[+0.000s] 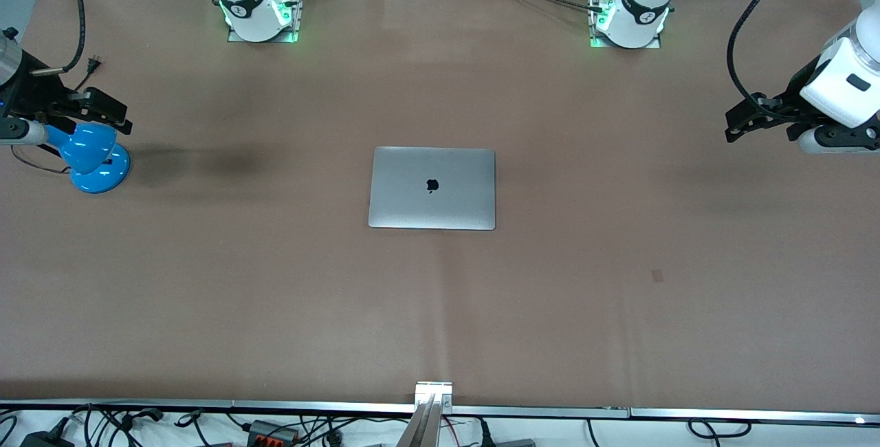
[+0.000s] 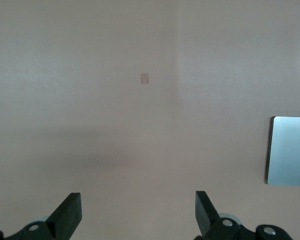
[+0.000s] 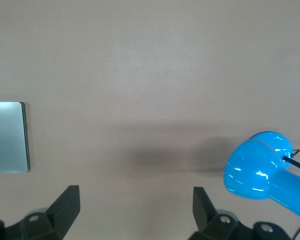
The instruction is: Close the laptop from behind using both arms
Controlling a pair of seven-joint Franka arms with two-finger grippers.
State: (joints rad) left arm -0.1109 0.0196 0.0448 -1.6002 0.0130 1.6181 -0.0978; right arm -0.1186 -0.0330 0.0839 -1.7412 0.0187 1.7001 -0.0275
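Note:
The grey-silver laptop (image 1: 432, 188) lies flat in the middle of the table with its lid down and the dark apple logo facing up. Its edge also shows in the left wrist view (image 2: 290, 150) and in the right wrist view (image 3: 7, 136). My left gripper (image 1: 746, 120) hangs open and empty over the table's left-arm end, well away from the laptop, and its jaws (image 2: 138, 212) stand wide apart over bare table. My right gripper (image 1: 113, 113) is open and empty over the right-arm end, its jaws (image 3: 136, 207) wide apart.
A blue desk lamp (image 1: 93, 158) stands at the right-arm end just under my right gripper and shows in the right wrist view (image 3: 260, 172). A small square mark (image 1: 657, 275) lies on the brown table cover toward the left-arm end. Cables hang along the front edge.

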